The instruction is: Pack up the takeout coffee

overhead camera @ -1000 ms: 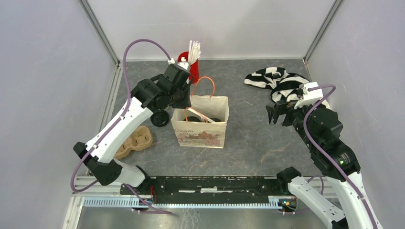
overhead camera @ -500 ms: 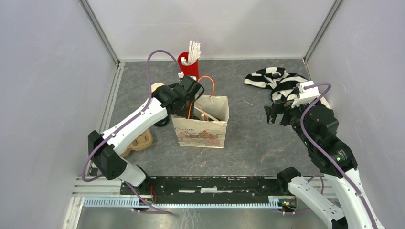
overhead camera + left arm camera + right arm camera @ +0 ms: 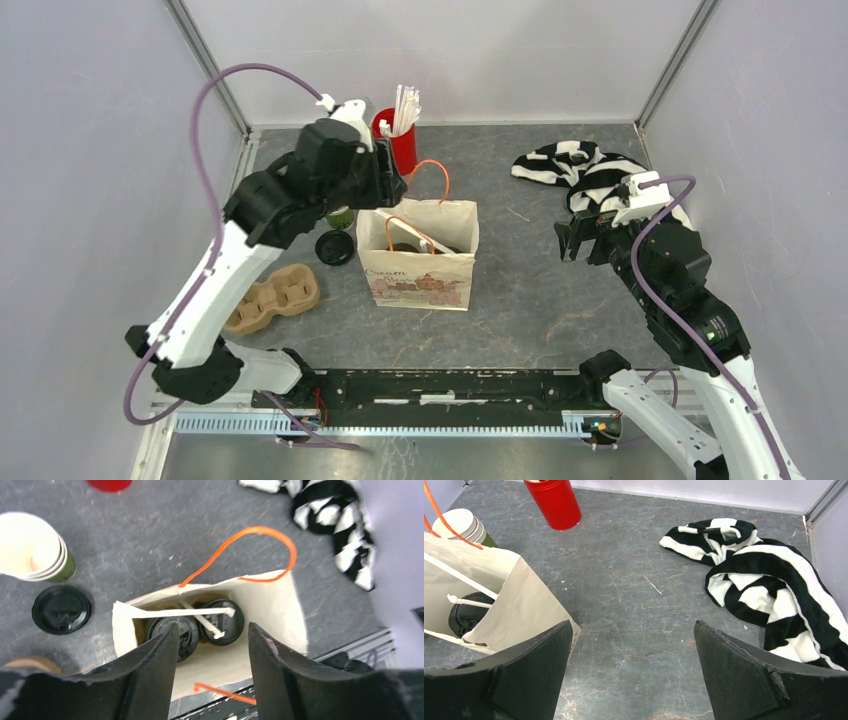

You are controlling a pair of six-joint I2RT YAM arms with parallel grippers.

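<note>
– If we start at the left wall, what lies on the table (image 3: 530,300)?
– A brown cardboard cup carrier (image 3: 272,303). Next comes a loose black lid (image 3: 334,247), flat on the table, and just behind it a stack of lidless green cups (image 3: 340,216).
– And the left gripper (image 3: 212,629)?
– It hangs above the paper bag (image 3: 420,262), fingers spread, with nothing between them.
– Where is the coffee?
– Inside the bag, upright and side by side: the left lidded cup (image 3: 172,634) and the right lidded cup (image 3: 223,621). Pale strips (image 3: 205,614) lie across their lids, possibly sticks like those in the red cup (image 3: 400,148), though the wrist view leaves that unclear.
– Where does the red cup stand?
– Behind the bag, near the back wall, beside the bag's raised orange handle (image 3: 432,172).
– Further right?
– A black-and-white striped cloth (image 3: 585,172) lies crumpled in the back right corner. The right gripper (image 3: 633,625) hovers near it over bare table, well apart from the bag, jaws wide and empty.
</note>
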